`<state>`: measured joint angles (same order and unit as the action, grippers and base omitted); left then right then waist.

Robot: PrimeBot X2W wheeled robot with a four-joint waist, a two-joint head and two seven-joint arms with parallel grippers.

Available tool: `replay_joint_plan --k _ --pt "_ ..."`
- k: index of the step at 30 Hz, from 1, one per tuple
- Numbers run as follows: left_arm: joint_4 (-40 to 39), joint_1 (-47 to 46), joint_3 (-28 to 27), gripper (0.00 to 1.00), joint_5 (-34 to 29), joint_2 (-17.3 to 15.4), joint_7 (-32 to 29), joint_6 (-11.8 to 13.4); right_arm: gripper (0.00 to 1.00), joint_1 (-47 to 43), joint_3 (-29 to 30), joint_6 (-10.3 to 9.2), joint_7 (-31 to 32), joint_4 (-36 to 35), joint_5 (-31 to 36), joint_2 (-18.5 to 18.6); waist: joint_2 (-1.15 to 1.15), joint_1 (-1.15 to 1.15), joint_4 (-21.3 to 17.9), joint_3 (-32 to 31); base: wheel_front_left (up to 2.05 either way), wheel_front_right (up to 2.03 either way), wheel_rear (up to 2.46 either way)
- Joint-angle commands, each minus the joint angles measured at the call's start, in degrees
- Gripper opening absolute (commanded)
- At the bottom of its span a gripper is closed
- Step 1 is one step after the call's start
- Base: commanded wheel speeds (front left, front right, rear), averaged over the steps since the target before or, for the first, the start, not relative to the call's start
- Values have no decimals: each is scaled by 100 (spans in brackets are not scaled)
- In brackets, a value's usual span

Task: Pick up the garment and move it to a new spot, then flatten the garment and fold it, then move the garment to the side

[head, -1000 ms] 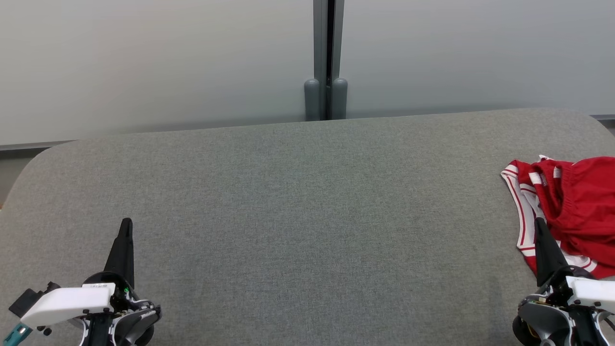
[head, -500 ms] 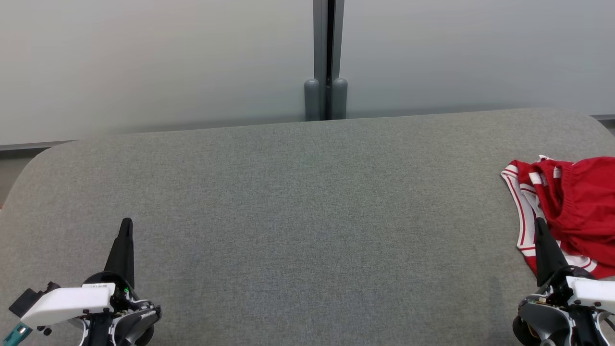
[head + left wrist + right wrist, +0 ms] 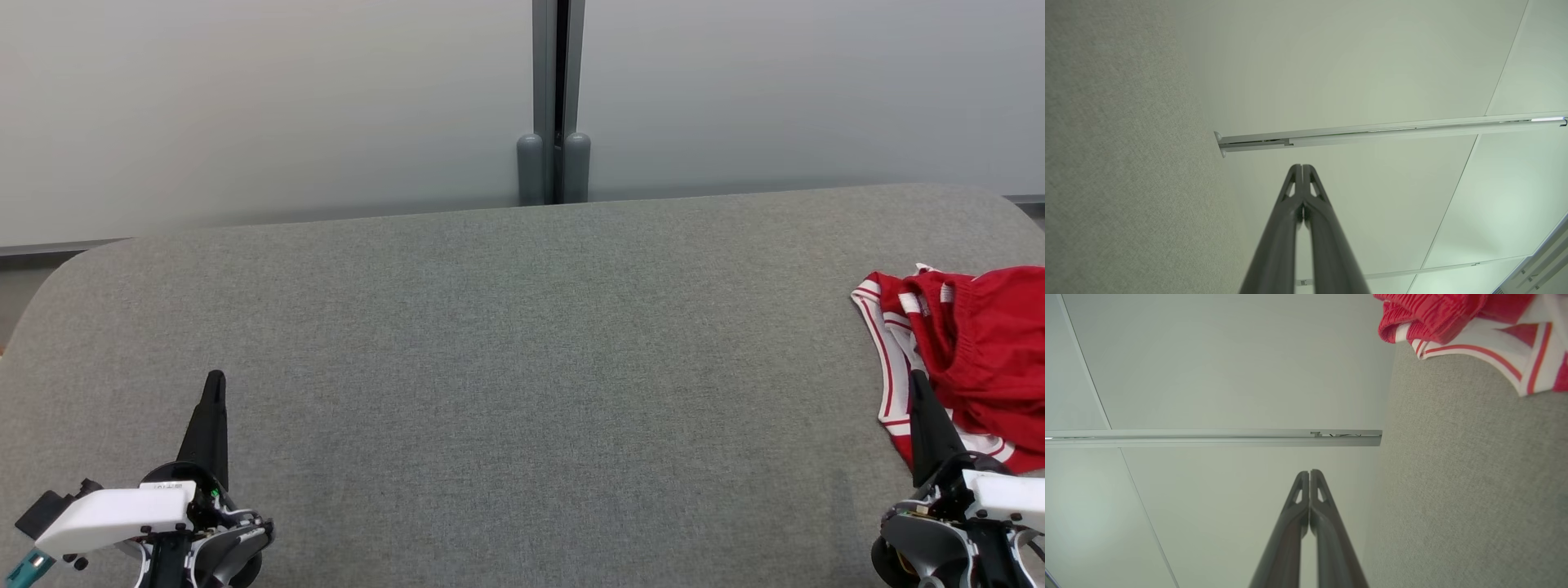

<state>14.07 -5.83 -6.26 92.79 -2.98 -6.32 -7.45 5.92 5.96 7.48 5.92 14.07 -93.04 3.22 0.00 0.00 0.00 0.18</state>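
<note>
Found a crumpled red-and-white fabric garment (image 3: 980,343) at the right edge of the grey cloth-covered counter (image 3: 522,367). Saw left end effector (image 3: 215,384) and right end effector (image 3: 918,388) closed and empty, the latter beside the garment's hem, with a grey metal post (image 3: 555,98) behind.

The bench (image 3: 522,367) is a broad, flat surface covered in grey woven fabric, with rounded corners at its far left and far right. Most of the cloth top lies bare and smooth from the left end across the middle. At the far right end a red garment (image 3: 980,351) rests directly on the fabric, crumpled rather than spread out. Its gathered red part is bunched on top, and a white border with red stripes trails out flat along its left side, toward the bench's middle.
</note>
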Motion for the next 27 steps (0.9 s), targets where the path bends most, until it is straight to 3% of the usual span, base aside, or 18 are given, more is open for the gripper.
replay_joint_plan --k 1,27 --pt "6 -84 -22 0 -30 -11 -12 -25 0 63 12 2 29 9 32 9 0 0 0 0 0 0 0" --pt "6 -85 -34 0 -44 -3 -25 -25 0 65 28 1 50 9 49 -5 0 0 0 0 0 0 0"
